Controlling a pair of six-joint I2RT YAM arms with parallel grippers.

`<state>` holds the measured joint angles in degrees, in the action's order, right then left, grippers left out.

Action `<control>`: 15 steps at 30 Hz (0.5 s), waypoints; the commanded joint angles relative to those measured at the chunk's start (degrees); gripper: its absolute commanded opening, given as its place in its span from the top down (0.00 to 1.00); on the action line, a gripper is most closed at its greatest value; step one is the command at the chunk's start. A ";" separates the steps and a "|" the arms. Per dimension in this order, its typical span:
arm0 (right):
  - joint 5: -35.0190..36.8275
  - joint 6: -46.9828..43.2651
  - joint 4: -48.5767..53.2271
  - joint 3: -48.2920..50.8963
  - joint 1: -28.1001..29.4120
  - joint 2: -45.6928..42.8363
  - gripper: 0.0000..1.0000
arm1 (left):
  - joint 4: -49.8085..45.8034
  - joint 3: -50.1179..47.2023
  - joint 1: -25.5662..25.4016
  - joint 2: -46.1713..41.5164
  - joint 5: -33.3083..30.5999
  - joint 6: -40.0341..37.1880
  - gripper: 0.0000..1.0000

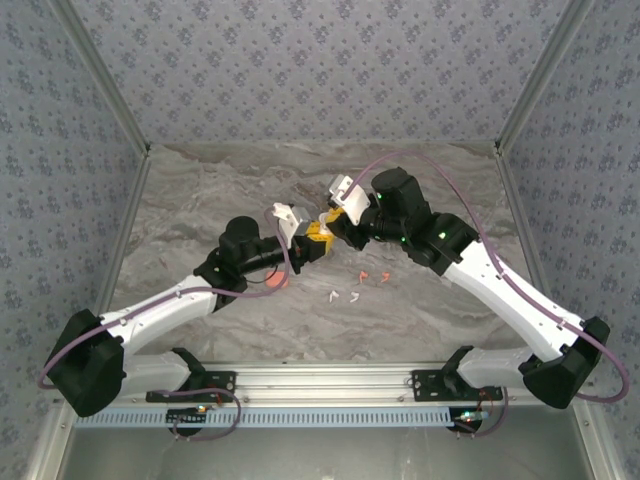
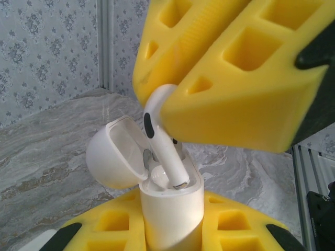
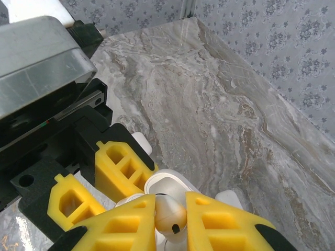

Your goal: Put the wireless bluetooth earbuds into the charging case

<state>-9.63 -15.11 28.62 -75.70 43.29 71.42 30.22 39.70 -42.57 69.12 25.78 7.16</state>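
My left gripper point(image 2: 170, 236) is shut on a white charging case point(image 2: 172, 201), held upright with its lid point(image 2: 112, 157) swung open to the left. My right gripper point(image 3: 171, 222) is shut on a white earbud point(image 3: 168, 212). Seen from the left wrist, this earbud point(image 2: 159, 138) hangs tilted from the right gripper's yellow fingers point(image 2: 230, 78), its stem tip just inside the case's opening. In the top view the two grippers meet over mid-table, the left point(image 1: 316, 240) and the right point(image 1: 336, 222). Loose earbuds lie on the table: two white point(image 1: 332, 295) and two orange-red point(image 1: 384, 275).
An orange-red object point(image 1: 278, 281) lies partly under the left forearm. The marble table point(image 1: 200, 200) is walled by patterned panels on three sides. An aluminium rail point(image 1: 320, 380) with both arm bases runs along the near edge.
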 commanded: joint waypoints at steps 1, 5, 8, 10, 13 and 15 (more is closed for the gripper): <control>0.32 -1.06 2.00 -1.58 0.41 0.56 0.81 | 2.83 2.12 -0.59 -0.18 1.12 0.75 0.96; -0.34 -1.06 2.60 -1.56 0.46 0.83 0.81 | 2.87 1.95 -0.59 -0.35 1.03 0.83 0.96; -1.52 -0.99 3.00 -1.47 0.39 0.92 0.80 | 2.83 1.79 -0.61 -0.40 1.03 0.84 0.96; -3.20 -1.08 3.54 -1.74 0.33 1.00 0.79 | 2.83 1.76 -0.67 -0.54 1.03 0.84 0.96; -6.84 -0.16 4.53 -2.71 -0.59 0.79 0.73 | 2.83 1.70 -0.62 -0.57 1.04 0.84 0.96; -10.00 1.04 5.02 -3.78 -1.72 0.22 0.67 | 2.99 1.69 -0.74 -0.61 1.03 0.94 0.96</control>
<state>-13.76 -14.90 31.57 -76.47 42.54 72.34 30.26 39.70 -42.87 69.12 26.17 7.20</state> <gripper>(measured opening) 0.309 0.200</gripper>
